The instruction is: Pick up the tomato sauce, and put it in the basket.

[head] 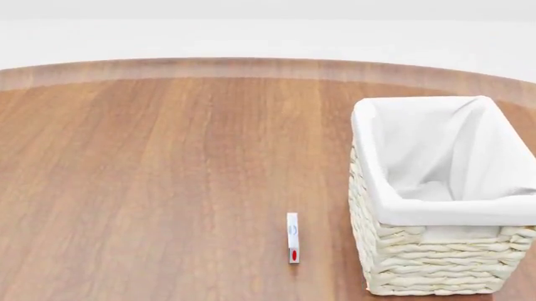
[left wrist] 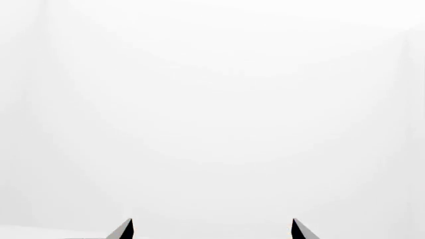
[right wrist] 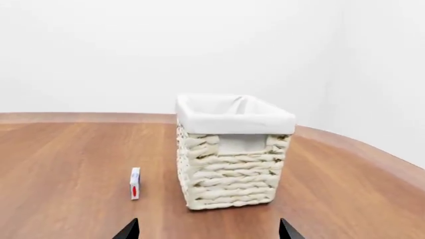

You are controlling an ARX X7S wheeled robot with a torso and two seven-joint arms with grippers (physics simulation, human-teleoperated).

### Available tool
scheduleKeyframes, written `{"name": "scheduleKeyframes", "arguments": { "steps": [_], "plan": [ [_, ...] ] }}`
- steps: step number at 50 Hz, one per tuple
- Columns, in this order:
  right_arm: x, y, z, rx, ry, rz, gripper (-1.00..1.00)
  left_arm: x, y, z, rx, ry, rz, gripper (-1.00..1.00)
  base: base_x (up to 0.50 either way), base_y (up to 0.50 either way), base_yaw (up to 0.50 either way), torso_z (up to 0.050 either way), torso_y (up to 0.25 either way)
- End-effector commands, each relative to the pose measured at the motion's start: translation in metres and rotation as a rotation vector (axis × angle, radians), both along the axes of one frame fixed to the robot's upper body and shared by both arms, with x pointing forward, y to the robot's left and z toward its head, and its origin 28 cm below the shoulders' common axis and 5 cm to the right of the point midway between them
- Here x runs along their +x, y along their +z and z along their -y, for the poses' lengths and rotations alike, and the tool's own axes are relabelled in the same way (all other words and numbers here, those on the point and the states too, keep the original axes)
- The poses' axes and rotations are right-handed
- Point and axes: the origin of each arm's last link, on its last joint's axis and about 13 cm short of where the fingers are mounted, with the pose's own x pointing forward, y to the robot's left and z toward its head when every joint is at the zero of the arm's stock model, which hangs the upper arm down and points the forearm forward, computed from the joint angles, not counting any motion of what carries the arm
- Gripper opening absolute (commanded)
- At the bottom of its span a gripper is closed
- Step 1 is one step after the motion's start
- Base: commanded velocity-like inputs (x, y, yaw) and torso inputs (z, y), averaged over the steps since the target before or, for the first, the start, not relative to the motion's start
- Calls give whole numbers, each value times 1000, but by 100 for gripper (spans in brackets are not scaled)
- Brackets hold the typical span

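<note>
The tomato sauce point(head: 292, 238) lies on its side on the wooden worktop point(head: 159, 169), just to the left of the basket point(head: 435, 212) in the head view and apart from it, with bare wood between the two. From here it shows only as a narrow white shape with a red mark low on its face and a faint grey-blue mark above that; any lettering or brand on it is too small to read. The basket is cream woven wicker with a white cloth liner folded over its rim, and it carries no label or writing that can be seen. It sits near the right edge of the head view, with only the liner showing inside it. In the right wrist view the right end effector point(right wrist: 208, 232) shows two dark fingertips point(right wrist: 127, 231) spread wide apart with nothing between them, facing the basket and the tomato sauce across the wood. The left end effector point(left wrist: 212, 232) is likewise spread open and holds nothing, its dark tips set against a blank white background. Neither arm appears in the head view
</note>
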Motion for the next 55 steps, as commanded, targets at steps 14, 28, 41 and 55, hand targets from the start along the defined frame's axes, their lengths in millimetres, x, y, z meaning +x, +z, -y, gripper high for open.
{"name": "scheduleKeyframes", "arguments": {
  "steps": [14,28,41,55],
  "plan": [
    [-9,-16,-3,25,0,-49,100,1,-1,1,-3,-5,-3,100,0,0,0,0,0],
    [-14,-26,-3,40,10,-85,100,1,-4,3,1,-13,-10,100,0,0,0,0,0],
    [-15,-35,-6,64,41,-124,100,5,-12,3,-7,-7,-33,100,0,0,0,0,0],
    [-21,-41,-8,60,50,-144,100,3,-10,3,-8,-9,-33,100,0,0,0,0,0]
  ]
}}
